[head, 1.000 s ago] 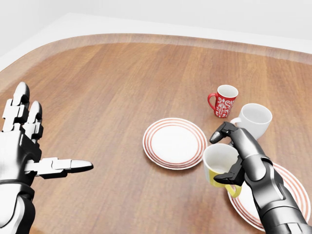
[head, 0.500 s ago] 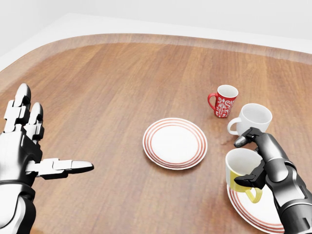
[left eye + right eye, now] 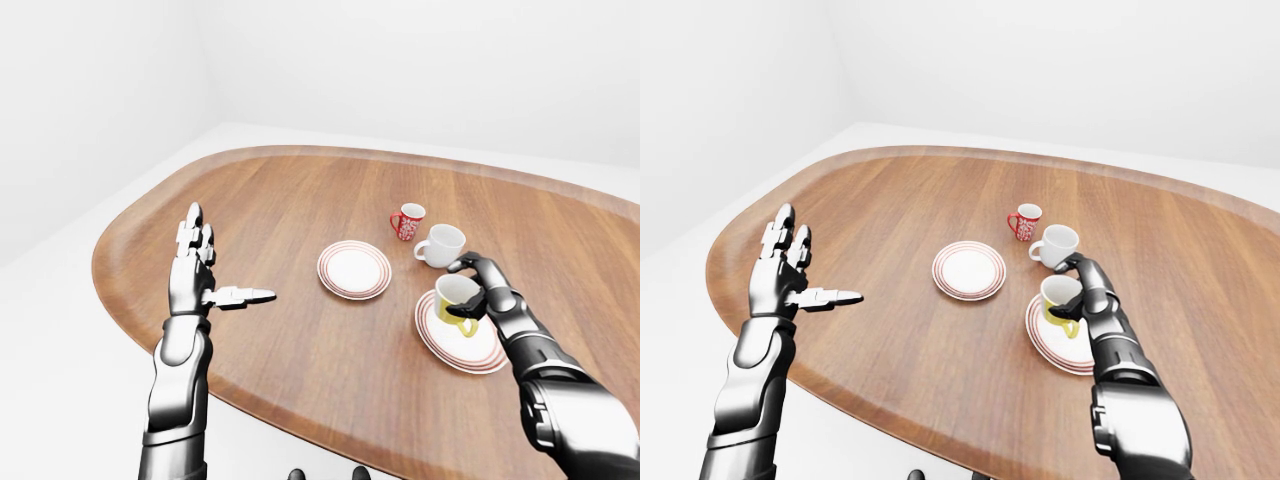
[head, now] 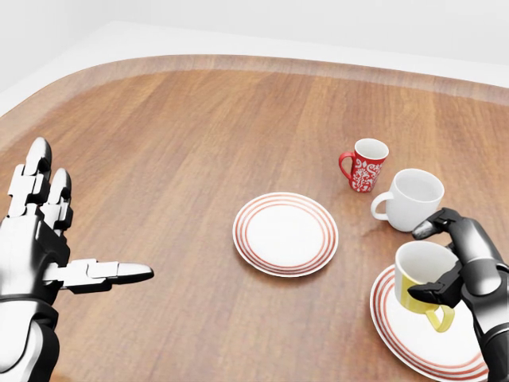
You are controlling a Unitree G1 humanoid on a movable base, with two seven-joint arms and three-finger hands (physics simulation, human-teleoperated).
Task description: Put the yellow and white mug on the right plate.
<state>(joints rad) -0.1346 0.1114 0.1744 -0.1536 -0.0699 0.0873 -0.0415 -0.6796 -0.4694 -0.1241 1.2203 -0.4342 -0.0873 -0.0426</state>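
While your right hand (image 4: pixel 465 267) grips the yellow and white mug (image 4: pixel 423 280) over the right plate (image 4: pixel 413 341), ready to set it down, your left hand (image 4: pixel 40 239) hovers open, clear of the table (image 4: pixel 199 135).

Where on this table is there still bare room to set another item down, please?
Bare wood fills the table between the open left robot hand and the middle plate, and toward the view's top. It is crowded at right: the red mug, white mug and right plate, where the right robot hand holds the yellow and white mug.
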